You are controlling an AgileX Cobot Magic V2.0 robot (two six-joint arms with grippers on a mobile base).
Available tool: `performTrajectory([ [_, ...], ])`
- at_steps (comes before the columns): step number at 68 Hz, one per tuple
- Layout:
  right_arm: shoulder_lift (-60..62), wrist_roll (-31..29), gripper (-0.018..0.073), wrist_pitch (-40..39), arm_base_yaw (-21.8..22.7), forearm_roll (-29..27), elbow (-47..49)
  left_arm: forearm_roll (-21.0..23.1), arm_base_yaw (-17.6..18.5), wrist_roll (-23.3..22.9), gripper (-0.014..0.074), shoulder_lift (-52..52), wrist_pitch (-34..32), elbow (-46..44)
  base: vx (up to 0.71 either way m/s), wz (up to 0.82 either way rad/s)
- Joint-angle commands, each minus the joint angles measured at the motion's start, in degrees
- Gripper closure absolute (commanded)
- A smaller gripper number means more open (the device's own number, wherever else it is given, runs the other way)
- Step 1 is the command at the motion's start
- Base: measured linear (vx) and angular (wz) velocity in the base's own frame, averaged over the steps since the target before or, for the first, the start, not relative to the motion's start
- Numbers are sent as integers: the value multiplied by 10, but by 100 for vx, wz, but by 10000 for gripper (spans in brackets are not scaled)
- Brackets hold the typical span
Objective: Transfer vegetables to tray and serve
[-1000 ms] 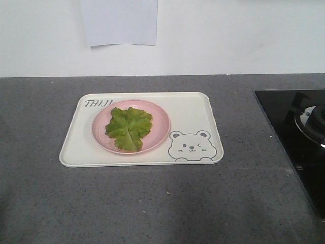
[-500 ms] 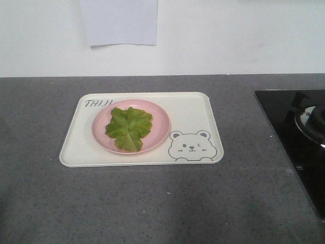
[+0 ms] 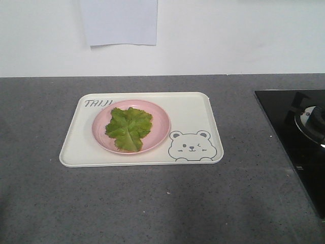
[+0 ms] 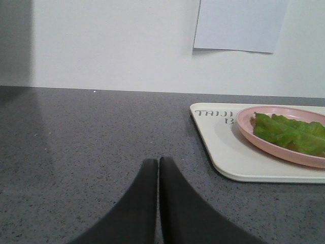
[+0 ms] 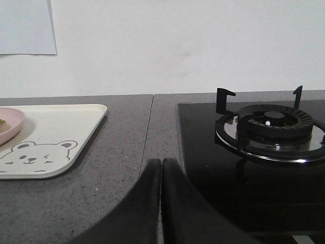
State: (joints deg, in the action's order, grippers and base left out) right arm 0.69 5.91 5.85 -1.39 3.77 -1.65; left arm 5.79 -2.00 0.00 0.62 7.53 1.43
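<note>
Nearest the cameras: left pincer point(image 4: 159, 168) with both dark fingers pressed together, nothing between them, held level well above the counter point(image 3: 152, 203), well short of the tray. Right pincer point(image 5: 161, 170) likewise closed and empty, short of the strip of counter between the tray and the gas hob point(image 5: 269, 127). Neither pincer touches any task object.

Counter: dark grey, speckled, stone-like, matte; a seam runs back toward the wall in the right wrist view.

Mid-field: tray point(image 3: 195, 109), cream-white, rectangular, rounded corners, low raised rim, smooth and probably plastic. Grey bear face printed at its near-right corner; "TAIJI" lettering at the far left, partly covered by the plate. Round pink plate point(image 3: 157, 119) sits on the left half of the tray, shallow, glossy rim.

Lettuce leaf point(image 3: 129, 128): bright green, ruffled edges, pale central rib, lying flat in the middle of the pink plate, well inside its rim.

Right side: black glass hob with a round burner and black pan-support prongs, well apart from the tray.

Far: plain white wall, a sheet of pale paper point(image 3: 119, 23) fixed above the tray.

Progress, as judged: the leaf is already on the tray, by way of the plate. The transfer looks done; serving, presumably lifting or moving the tray, appears to remain.
</note>
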Motion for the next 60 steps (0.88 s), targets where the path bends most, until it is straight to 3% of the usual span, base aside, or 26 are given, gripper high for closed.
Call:
performTrajectory([
  [1, 1, 1, 564, -45, 3, 4, -4, 4, -2, 0, 603, 3, -42, 6, 0, 0],
  [60, 1, 1, 564, -45, 3, 4, -4, 4, -2, 0, 603, 3, -42, 6, 0, 0],
])
